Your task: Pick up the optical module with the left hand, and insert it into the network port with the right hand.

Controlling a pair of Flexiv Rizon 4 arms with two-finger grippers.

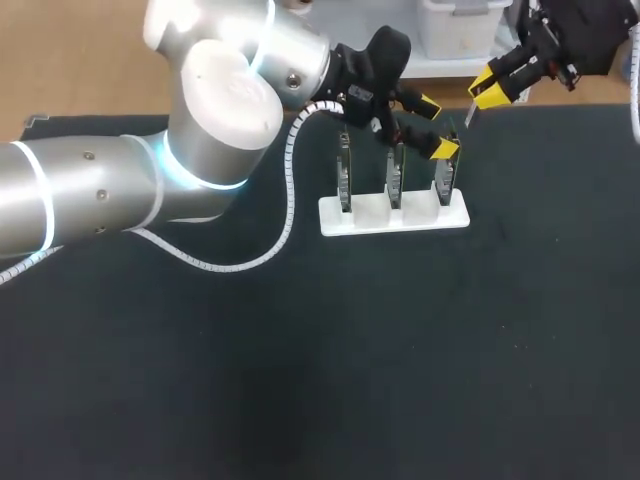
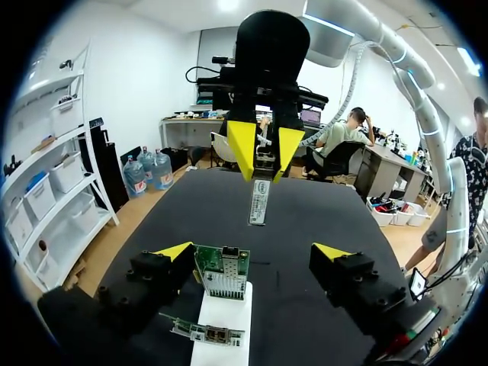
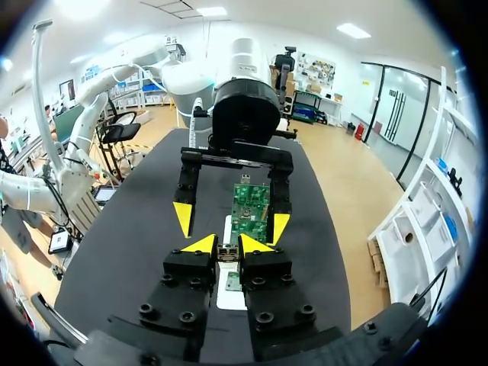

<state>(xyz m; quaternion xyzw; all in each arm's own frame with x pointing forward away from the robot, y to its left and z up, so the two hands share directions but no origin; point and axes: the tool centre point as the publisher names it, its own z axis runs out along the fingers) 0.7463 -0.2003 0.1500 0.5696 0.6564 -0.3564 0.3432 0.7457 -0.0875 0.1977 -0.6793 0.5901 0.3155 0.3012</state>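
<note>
Right claw pinching optical module, held near counter's far edge, short of network card port. Left claw spread, straddling card in white stand. Risks: skewed approach jams module on port rim; unclamped card tips; claws collide.

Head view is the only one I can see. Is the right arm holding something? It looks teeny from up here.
Observer: Yes. The left wrist view shows the jaws of the right arm holding the optical module, a slim silvery stick hanging down from them.
Operator: Is it held tight?
Observer: In the right wrist view the jaws are shut on it, gripping from both sides.
Operator: What about the left arm?
Observer: Its wrist view shows jaws wide open, a green circuit board between them in the white holder.
</note>
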